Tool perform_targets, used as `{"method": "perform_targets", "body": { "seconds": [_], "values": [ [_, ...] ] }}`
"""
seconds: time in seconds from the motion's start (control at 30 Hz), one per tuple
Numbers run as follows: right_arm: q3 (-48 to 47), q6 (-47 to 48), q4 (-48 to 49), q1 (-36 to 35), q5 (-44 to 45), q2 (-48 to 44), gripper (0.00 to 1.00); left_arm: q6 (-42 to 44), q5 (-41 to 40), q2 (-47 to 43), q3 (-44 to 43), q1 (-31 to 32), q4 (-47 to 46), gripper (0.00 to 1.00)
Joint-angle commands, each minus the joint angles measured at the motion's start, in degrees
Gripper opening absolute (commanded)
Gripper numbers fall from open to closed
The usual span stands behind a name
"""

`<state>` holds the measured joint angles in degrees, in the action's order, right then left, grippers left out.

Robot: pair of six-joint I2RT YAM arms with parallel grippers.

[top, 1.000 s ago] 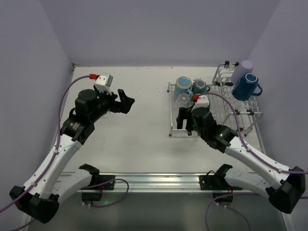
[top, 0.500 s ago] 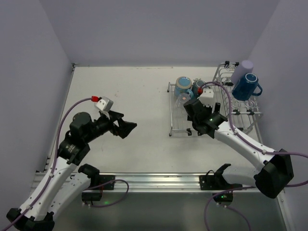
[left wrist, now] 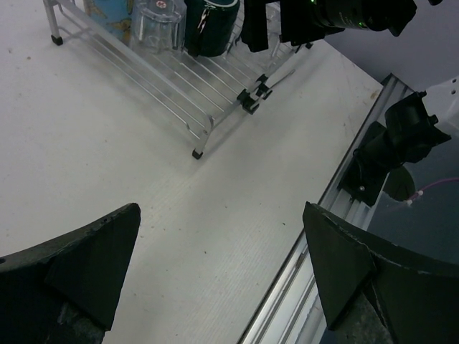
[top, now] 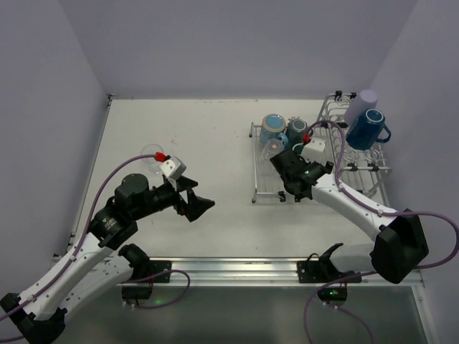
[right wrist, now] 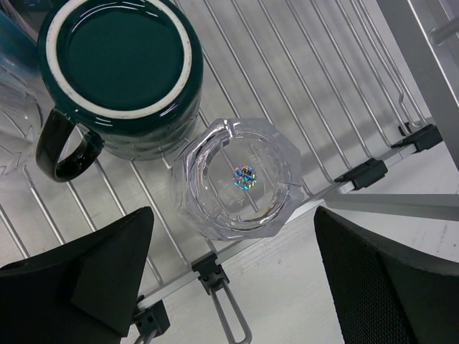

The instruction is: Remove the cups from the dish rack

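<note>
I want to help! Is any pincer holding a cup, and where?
Nothing is held. The left pincer and the right pincer are both open and empty.

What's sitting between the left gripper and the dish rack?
Nothing. In the left wrist view, only bare white table separates the open left gripper from the dish rack's near corner.

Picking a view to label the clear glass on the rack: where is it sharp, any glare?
Right wrist: clear glass sharp, one small rainbow glint at its centre. Left wrist: cropped by the top edge. Top external: evenly lit, glass tiny.
</note>
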<state>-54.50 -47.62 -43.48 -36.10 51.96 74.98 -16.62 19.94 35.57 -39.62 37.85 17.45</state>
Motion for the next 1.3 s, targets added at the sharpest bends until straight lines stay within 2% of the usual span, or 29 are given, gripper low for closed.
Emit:
{"method": "perform_targets", "body": {
  "seconds": [0.0,0.1,0.3,0.57,0.73,0.8,1.1,1.27],
  "values": [
    [-2.37,-7.31,-0.55,1.38,4.38,0.69,0.96,1.68,-1.66,0.55,-0.9,1.09,0.91,1.0],
    [-1.75,-9.07,-0.03,2.96,3.76,0.78,0.99,1.68,-2.1,1.25,-0.99,1.53,1.0,1.0],
    [0.09,-5.3,6.3,4.45,2.62,0.61,0.99,1.59,-2.1,2.48,-0.9,1.71,1.0,1.0],
    [3.61,0.15,15.18,6.48,-1.07,0.25,0.89,1.42,-3.25,2.66,-0.81,1.09,0.74,1.0],
    [4.92,0.32,17.28,7.27,-1.69,1.05,0.88,1.07,-3.16,2.92,-0.55,0.74,0.48,1.0],
    [5.1,0.68,17.73,7.18,-1.87,0.7,0.78,0.98,-3.16,3.1,-0.38,0.65,0.13,1.0],
    [6.95,2.61,17.21,5.52,-2.39,-6.06,0.44,-0.08,-1.93,4.15,-0.29,0.56,-0.93,1.0],
    [7.22,3.67,16.33,3.05,-3.89,-11.52,0.41,-2.89,1.23,4.86,0.06,0.56,-3.64,1.0]
  ]
}}
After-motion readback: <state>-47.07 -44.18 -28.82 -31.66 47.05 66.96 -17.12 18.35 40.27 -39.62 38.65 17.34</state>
